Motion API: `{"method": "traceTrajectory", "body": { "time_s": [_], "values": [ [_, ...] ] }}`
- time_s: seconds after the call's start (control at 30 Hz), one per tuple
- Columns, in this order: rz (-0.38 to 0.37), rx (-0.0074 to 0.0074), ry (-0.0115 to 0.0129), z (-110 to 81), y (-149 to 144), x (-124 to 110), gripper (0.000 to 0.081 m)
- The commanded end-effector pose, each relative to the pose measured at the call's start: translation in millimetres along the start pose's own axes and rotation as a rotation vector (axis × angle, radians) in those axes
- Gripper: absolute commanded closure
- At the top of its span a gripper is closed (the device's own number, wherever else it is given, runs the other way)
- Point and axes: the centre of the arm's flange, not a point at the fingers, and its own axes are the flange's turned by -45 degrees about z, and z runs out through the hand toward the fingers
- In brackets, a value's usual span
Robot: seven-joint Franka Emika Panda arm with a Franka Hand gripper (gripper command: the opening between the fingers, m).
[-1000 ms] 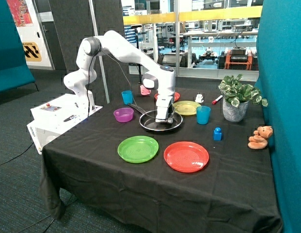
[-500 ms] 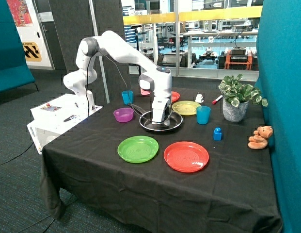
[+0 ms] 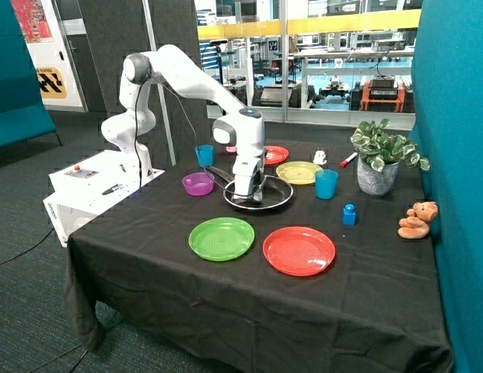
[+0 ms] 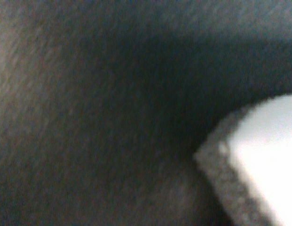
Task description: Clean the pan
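Note:
The black frying pan with a shiny rim sits mid-table, its thin handle pointing toward the blue cup at the back. My gripper points straight down into the pan, low over its bottom, on the side nearest the purple bowl. The wrist view is filled by the dark pan surface. A pale block with a rough grey edge, like a sponge, sits very close to the camera.
A purple bowl and a blue cup stand beside the handle. A yellow plate, another blue cup and a potted plant stand beyond the pan. A green plate and a red plate lie in front.
My gripper has slid across the inside of the pan, from the yellow plate's side toward the purple bowl's side. The pan has stayed in place.

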Motion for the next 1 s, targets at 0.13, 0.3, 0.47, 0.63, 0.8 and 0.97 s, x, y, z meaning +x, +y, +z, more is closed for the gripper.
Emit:
{"method": "traceTrajectory", "body": {
  "time_s": [0.13,0.3,0.47,0.63,0.8,0.97],
  "values": [
    [-0.049,-0.0076,0.0065,7.1,-31,-9,0.0808],
    [-0.067,-0.0076,0.0065,7.2,-45,-2,0.0808],
    [-0.074,-0.0077,0.0064,5.8,-58,7,0.0808],
    [-0.081,-0.0077,0.0064,4.6,-67,16,0.0808],
    [-0.077,-0.0077,0.0064,1.5,-70,27,0.0808],
    [-0.075,-0.0077,0.0064,-6.3,-68,35,0.0808]
  ]
}}
